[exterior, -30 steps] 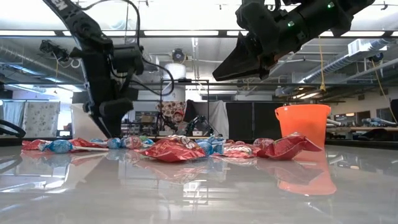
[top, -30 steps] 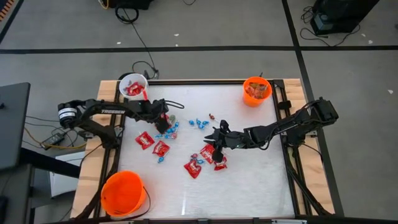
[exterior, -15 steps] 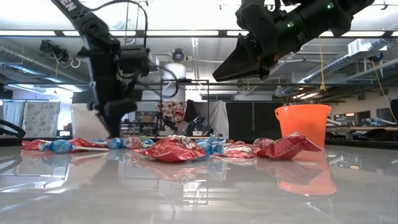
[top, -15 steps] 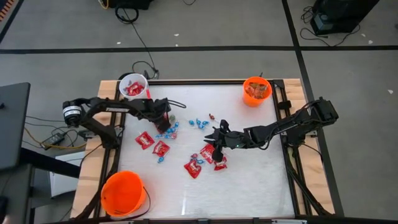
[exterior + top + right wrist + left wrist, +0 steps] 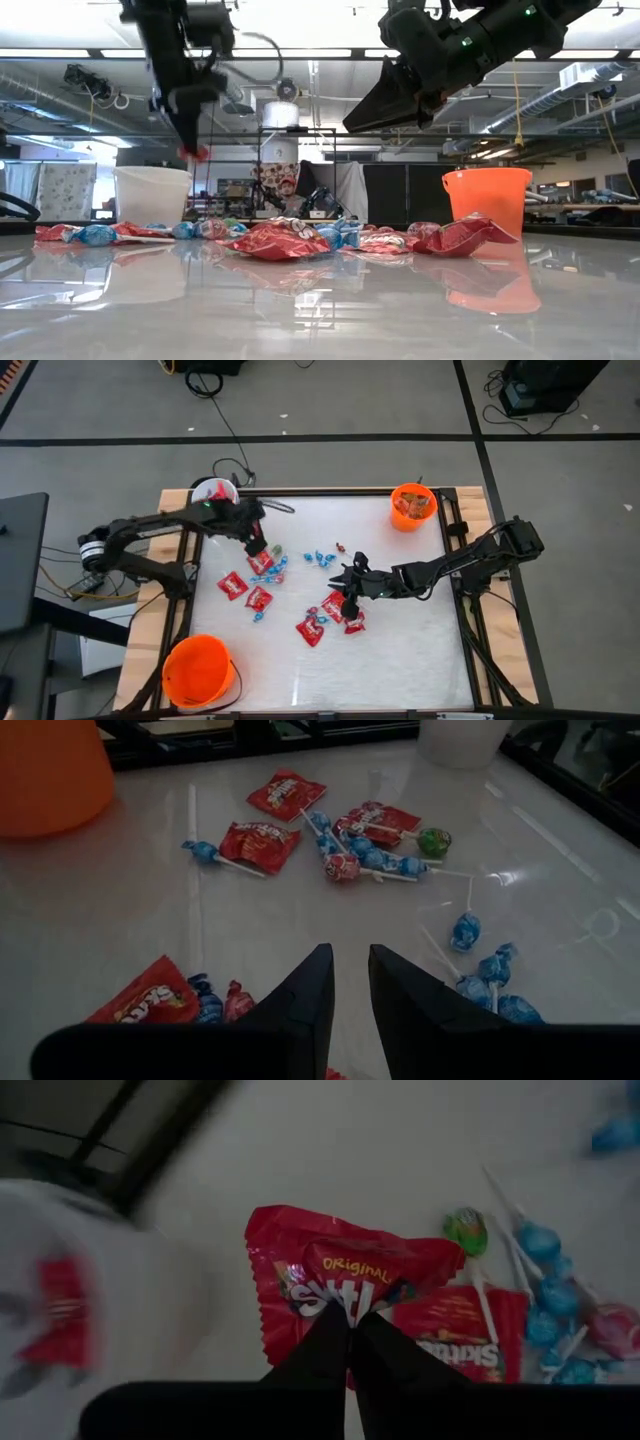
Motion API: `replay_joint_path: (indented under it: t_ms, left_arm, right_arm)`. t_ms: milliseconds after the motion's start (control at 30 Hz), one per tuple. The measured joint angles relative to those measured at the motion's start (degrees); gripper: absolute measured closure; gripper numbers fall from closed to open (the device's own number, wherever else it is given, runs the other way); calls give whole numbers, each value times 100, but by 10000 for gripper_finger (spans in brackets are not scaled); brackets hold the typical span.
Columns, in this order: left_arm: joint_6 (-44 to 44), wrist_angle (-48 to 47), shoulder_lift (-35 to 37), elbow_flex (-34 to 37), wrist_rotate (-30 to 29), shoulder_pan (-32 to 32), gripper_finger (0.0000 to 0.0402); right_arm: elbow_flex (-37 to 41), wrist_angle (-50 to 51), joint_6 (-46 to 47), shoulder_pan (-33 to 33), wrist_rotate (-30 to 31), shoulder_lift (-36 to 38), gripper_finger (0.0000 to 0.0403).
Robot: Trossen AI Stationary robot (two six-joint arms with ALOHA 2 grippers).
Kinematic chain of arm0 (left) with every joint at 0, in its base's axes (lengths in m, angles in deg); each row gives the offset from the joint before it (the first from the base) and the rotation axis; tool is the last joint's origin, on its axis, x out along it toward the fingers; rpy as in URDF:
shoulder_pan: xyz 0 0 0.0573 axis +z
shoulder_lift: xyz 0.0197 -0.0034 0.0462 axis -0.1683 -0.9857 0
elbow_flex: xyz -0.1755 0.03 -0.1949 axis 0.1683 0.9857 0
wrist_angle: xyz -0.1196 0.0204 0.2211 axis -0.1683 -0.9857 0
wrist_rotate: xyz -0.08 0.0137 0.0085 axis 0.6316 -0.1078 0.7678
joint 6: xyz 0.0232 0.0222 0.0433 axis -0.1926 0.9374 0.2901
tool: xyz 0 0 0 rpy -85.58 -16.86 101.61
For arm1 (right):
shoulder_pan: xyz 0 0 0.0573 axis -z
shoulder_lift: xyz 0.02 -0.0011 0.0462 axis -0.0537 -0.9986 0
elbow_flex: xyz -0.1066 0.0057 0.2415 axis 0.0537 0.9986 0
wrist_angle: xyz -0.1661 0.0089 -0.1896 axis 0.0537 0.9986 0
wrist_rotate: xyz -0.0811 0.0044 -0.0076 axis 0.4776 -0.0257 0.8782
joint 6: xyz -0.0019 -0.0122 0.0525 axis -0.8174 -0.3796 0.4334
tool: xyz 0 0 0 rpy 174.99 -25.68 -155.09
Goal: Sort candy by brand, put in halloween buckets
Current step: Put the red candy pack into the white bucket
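Jaws of the left gripper, wide a second ago, now pinch a red square Skittles packet and have lifted it off the pile, clear of the white glossy table, near the white round bucket. Packet crinkled, printed "ORIGINAL", dangling. Right gripper unchanged: fingers narrowly parted, holding nothing, hovering over loose red packets and blue-wrapped lollipops mid-table.

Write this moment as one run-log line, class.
left gripper: shut on red Skittles packet, lifted | right gripper: hovering over candy | white bucket: beside left
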Motion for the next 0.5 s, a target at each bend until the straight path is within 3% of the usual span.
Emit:
replay_joint_path:
  t_ms: [100,300,400,500]
  left_arm:
    - [-141,-450,197,-431,-217,245,388]
    - [-388,-740,278,-799,-1354,814,388]
    - [-254,-627,193,-814,-1374,1353,390]
    - [-247,-596,21,-764,-969,1943,391]
  right_arm:
    - [0,-12,-6,0,0,0,323]
    - [0,-15,-37,0,-41,0,323]
    - [0,-8,-39,-9,-43,0,323]
    - [0,-21,-39,-26,-44,0,323]
